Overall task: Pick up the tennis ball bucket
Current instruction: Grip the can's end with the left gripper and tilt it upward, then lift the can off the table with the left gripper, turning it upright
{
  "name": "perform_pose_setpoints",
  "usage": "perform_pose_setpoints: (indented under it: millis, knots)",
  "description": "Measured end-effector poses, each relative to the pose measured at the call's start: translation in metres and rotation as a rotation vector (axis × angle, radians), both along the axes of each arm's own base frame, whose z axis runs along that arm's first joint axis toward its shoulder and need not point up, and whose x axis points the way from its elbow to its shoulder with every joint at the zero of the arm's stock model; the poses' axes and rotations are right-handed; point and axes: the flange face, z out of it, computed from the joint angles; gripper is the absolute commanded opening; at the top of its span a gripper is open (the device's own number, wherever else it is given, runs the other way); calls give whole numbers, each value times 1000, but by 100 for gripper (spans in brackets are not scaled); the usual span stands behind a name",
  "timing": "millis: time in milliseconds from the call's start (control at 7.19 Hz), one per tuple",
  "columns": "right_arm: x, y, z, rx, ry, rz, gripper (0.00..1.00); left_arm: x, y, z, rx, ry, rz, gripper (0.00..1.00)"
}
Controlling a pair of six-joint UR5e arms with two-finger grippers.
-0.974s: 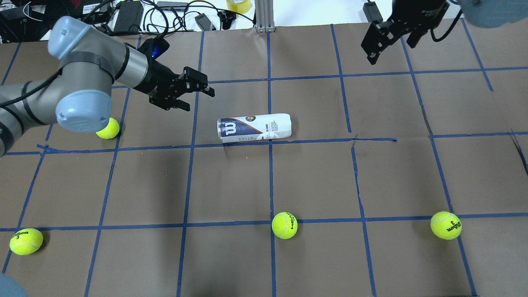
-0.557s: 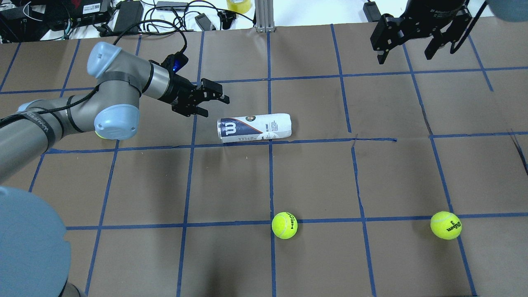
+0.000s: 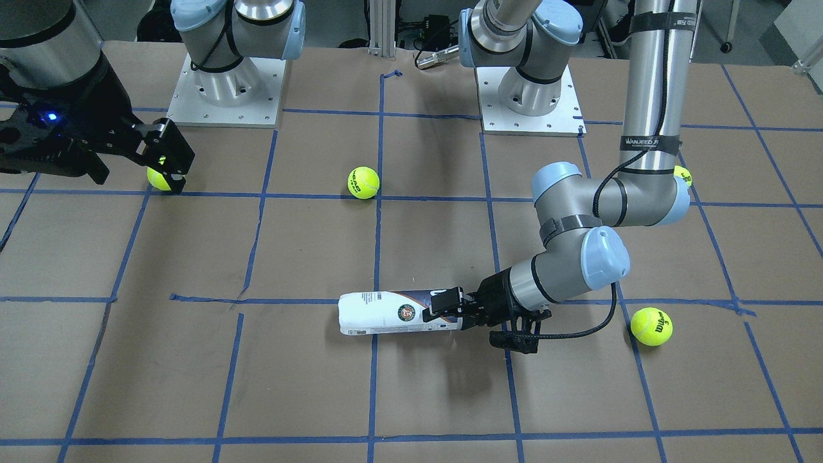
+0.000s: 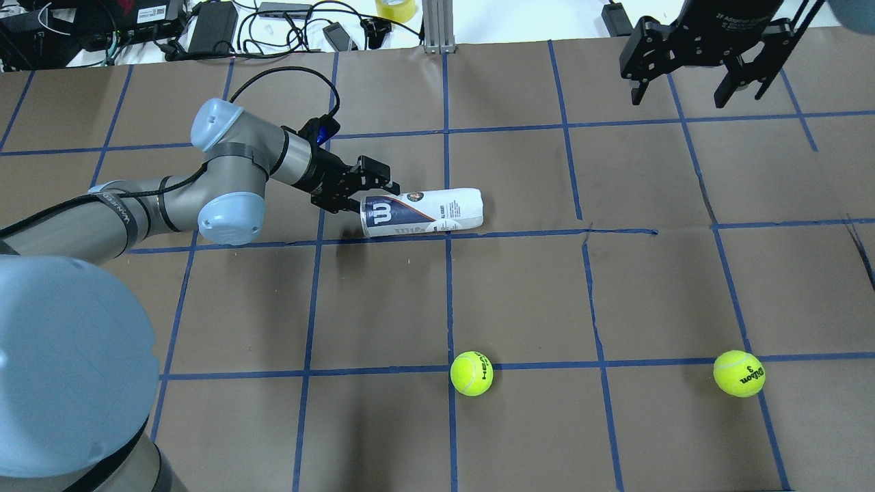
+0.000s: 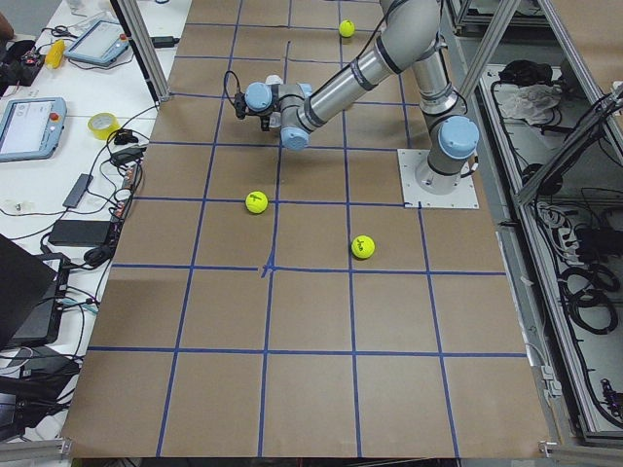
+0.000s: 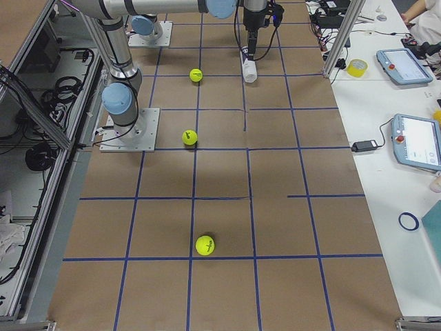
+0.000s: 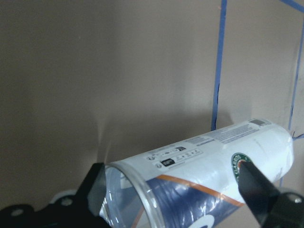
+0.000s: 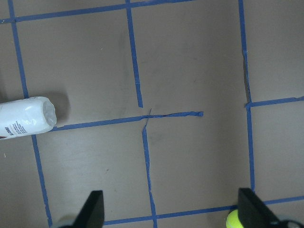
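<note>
**Straddling the open end of a light, crushable can**

Lying on its side near the middle of the table (image 4: 615, 294), the tennis ball bucket (image 4: 422, 212) runs alongside a blue tape line, its navy-labelled end towards the left gripper (image 4: 374, 198). That gripper is spread, one finger on each side of the can's mouth. Whether either pad touches the wall cannot be told. The left wrist view looks into the clear mouth and shows no balls, so the can probably weighs very little.

It should handle as a thin plastic tube – smooth, round, ready to roll away or to dent under a hard squeeze. The rim at the mouth looks like the stiffest place, so a hold across the diameter just behind it seems best, firm enough to stop the glossy label sliding. Held at one end, the far end may droop.

The right gripper (image 4: 680, 89) hangs spread and empty, well apart at the table's far side.
</note>
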Motion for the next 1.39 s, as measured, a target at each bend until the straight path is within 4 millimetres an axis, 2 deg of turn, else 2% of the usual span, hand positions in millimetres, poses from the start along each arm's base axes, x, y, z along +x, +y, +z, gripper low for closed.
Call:
perform_pose_setpoints:
  millis: [139, 417, 557, 1391]
  knots:
    - [0, 0, 0, 1, -1, -3, 100, -5, 1, 0, 30, 3, 30, 77]
    - [0, 0, 0, 1, -2, -6, 100, -16, 5, 4, 77, 5, 72, 17]
    - [-1, 0, 0, 1, -4, -6, 100, -20, 6, 6, 98, 5, 97, 0]
    - [0, 1, 1, 2, -10, -6, 100, -25, -6, 33, 104, 1, 170, 0]
